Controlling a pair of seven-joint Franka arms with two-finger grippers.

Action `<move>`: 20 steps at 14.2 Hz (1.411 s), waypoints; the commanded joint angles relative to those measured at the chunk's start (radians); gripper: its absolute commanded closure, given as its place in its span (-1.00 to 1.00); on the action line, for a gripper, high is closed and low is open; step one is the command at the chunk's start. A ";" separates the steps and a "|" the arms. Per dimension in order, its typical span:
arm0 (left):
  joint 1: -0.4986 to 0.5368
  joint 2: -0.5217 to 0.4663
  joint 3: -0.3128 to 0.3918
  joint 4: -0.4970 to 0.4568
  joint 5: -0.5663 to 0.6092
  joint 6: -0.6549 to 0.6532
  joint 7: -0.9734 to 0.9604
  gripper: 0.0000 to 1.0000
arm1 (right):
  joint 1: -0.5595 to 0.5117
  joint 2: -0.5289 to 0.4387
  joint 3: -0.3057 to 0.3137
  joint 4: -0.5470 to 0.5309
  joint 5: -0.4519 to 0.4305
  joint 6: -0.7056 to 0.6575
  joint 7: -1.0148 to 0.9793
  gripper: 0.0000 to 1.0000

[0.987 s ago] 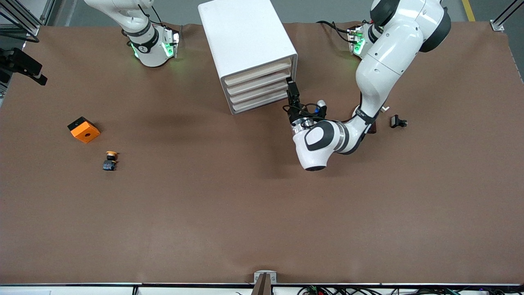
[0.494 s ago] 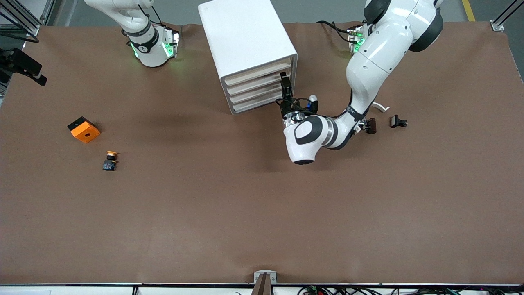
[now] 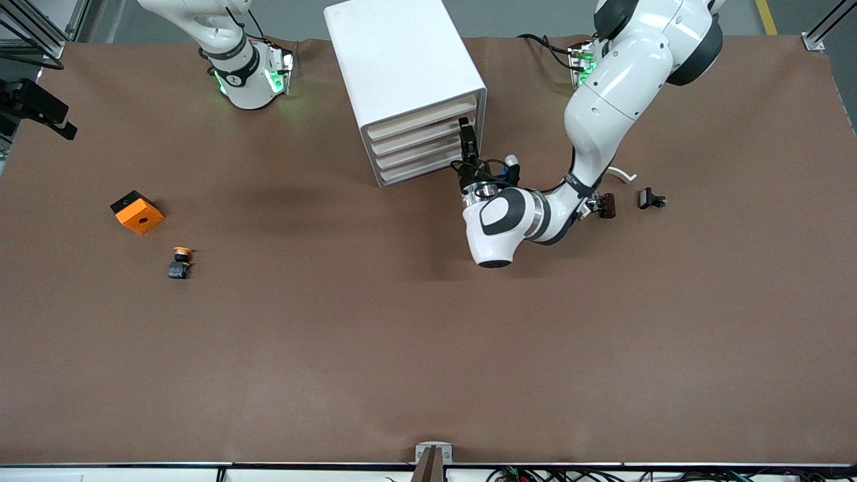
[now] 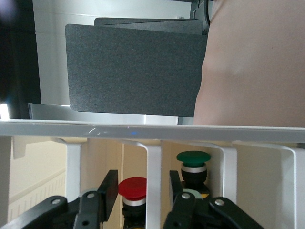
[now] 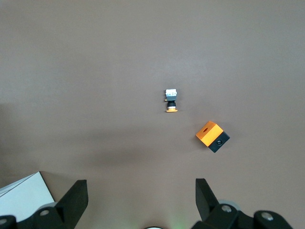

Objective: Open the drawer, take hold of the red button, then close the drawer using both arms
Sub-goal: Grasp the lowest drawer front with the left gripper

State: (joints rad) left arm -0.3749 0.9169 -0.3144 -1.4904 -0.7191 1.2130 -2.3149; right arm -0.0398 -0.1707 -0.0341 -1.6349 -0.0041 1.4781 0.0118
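Spread apart, the left gripper's [image 4: 140,200] fingers [image 4: 107,188] straddle a white upright rib of the cabinet [image 3: 408,80], gripping nothing. Inside the cabinet, the red-capped button [image 4: 133,189] sits between the fingers, a green-capped button [image 4: 193,162] beside it. High above the table [image 3: 428,348], the right gripper [image 5: 140,202] waits with fingers wide apart and empty. Toward the right arm's end from the cabinet lie an orange box [image 3: 136,211] and a yellow-capped button [image 3: 180,262].

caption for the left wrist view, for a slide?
Left gripper open at the drawer unit's front, straddling a white divider, red button and green button inside.
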 commanded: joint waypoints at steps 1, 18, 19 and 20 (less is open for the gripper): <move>-0.015 0.011 -0.003 0.013 0.015 -0.018 0.002 0.09 | -0.006 -0.007 0.005 -0.002 -0.007 -0.001 0.000 -1.00; -0.041 0.011 0.001 -0.005 0.032 -0.018 0.002 0.60 | -0.005 -0.004 0.008 0.006 -0.007 -0.005 0.011 -1.00; -0.041 0.013 0.005 -0.002 0.032 -0.018 0.003 0.60 | -0.005 -0.004 0.007 0.007 -0.008 -0.007 0.013 -1.00; -0.041 0.011 0.008 0.001 0.032 -0.018 0.003 0.60 | -0.008 -0.004 0.005 0.007 -0.007 -0.007 0.014 -1.00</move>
State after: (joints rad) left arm -0.4132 0.9231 -0.3129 -1.5028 -0.7075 1.2124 -2.3147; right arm -0.0398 -0.1707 -0.0338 -1.6347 -0.0041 1.4777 0.0125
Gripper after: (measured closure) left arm 0.797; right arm 0.000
